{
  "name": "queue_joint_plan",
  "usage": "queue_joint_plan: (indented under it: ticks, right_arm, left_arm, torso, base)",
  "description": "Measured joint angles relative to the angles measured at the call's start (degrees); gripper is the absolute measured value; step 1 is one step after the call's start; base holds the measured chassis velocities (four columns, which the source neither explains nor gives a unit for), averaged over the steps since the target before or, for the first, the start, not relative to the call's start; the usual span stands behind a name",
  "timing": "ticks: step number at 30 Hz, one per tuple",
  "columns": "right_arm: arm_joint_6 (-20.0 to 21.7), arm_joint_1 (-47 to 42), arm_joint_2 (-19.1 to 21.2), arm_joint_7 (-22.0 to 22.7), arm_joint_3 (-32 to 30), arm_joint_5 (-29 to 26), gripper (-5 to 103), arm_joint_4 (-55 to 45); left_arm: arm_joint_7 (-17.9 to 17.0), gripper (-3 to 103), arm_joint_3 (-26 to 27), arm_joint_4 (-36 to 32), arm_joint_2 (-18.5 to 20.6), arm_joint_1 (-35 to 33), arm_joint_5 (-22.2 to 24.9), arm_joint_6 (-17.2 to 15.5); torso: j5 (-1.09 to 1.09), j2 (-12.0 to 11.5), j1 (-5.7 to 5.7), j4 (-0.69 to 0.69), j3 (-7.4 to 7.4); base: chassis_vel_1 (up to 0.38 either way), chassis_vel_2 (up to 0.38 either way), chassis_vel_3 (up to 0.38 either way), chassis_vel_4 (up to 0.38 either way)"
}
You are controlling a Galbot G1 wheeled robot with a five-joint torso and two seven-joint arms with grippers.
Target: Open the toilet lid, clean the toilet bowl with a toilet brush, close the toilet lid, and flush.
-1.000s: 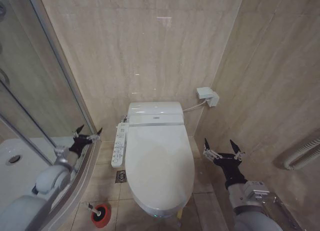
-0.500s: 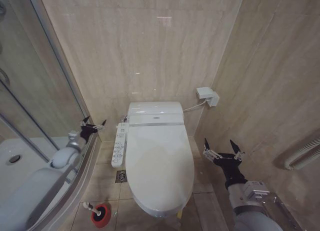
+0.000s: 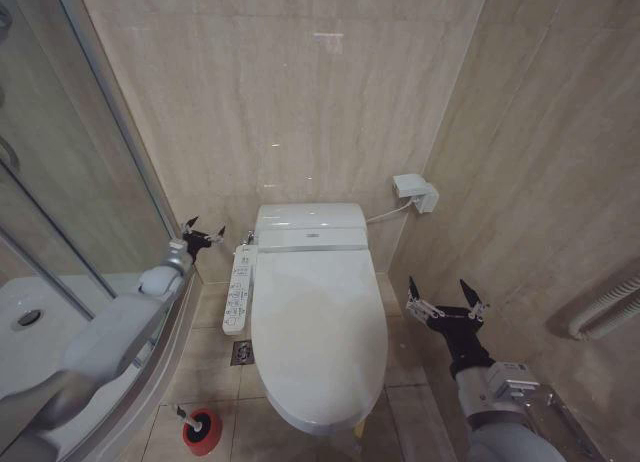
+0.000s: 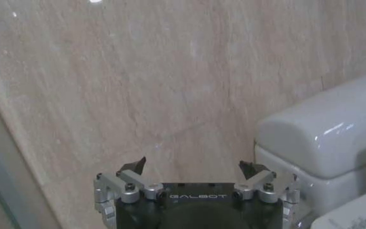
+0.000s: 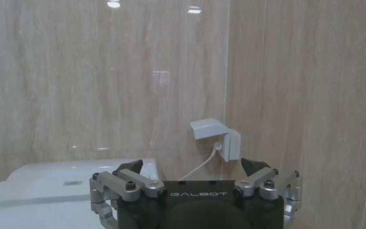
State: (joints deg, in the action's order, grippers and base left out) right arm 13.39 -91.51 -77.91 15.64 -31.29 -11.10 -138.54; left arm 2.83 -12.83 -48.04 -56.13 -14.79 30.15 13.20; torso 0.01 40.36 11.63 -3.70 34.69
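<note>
The toilet lid (image 3: 318, 332) is glossy white and lies shut, so the toilet bowl is hidden beneath it. The toilet brush (image 3: 200, 427) stands in its round red holder on the floor, left of the toilet's front. My left gripper (image 3: 205, 234) is open and empty. It is stretched out near the back wall, just left of the toilet's rear unit (image 4: 323, 138), and in the left wrist view the left gripper (image 4: 192, 166) faces the wall. My right gripper (image 3: 447, 297) hangs open and empty to the right of the lid, and the right wrist view also shows the right gripper (image 5: 192, 166).
A side control panel (image 3: 238, 287) runs along the toilet's left edge. A white wall box (image 3: 415, 190) with a cable sits at the back right. The glass shower door and white shower tray (image 3: 30, 322) close off the left. Tiled walls stand close behind and on the right.
My left arm has reached forward and to the right, from beside the shower door to near the toilet's rear left corner. The right arm has not moved.
</note>
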Motion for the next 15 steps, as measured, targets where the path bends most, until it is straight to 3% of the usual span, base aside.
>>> queue_joint_plan:
  ticks: [3,5,8,9,15]
  right_arm:
    - [0.0,0.0,0.0,0.0,0.0,0.0,100,0.0]
    - [0.0,0.0,0.0,0.0,0.0,0.0,100,0.0]
    - [0.0,0.0,0.0,0.0,0.0,0.0,100,0.0]
    - [0.0,0.0,0.0,0.0,0.0,0.0,100,0.0]
    - [0.0,0.0,0.0,0.0,0.0,0.0,100,0.0]
  left_arm:
    - [1.5,96,-0.5,2.7,-0.2,0.8,-0.9,1.9]
    - [4.6,96,-1.1,5.9,-0.2,1.9,-2.0,4.9]
    - [6.5,96,-0.6,7.5,0.7,1.9,-3.8,7.1]
    - [7.4,71,-0.2,8.1,0.9,1.8,-4.5,7.8]
    - [9.1,71,0.5,8.5,0.9,1.5,-5.0,9.2]
  torso:
    - [-0.02,0.0,0.0,0.07,0.0]
    - [-0.01,0.0,-0.01,0.05,0.0]
    - [-0.02,0.0,0.0,0.04,0.0]
    - [0.0,0.0,0.0,0.06,0.0]
    - [-0.02,0.0,0.0,0.02,0.0]
  base:
    - [0.0,0.0,0.0,0.0]
    - [0.0,0.0,0.0,0.0]
    - [0.0,0.0,0.0,0.0]
    - [0.0,0.0,0.0,0.0]
    - [0.0,0.0,0.0,0.0]
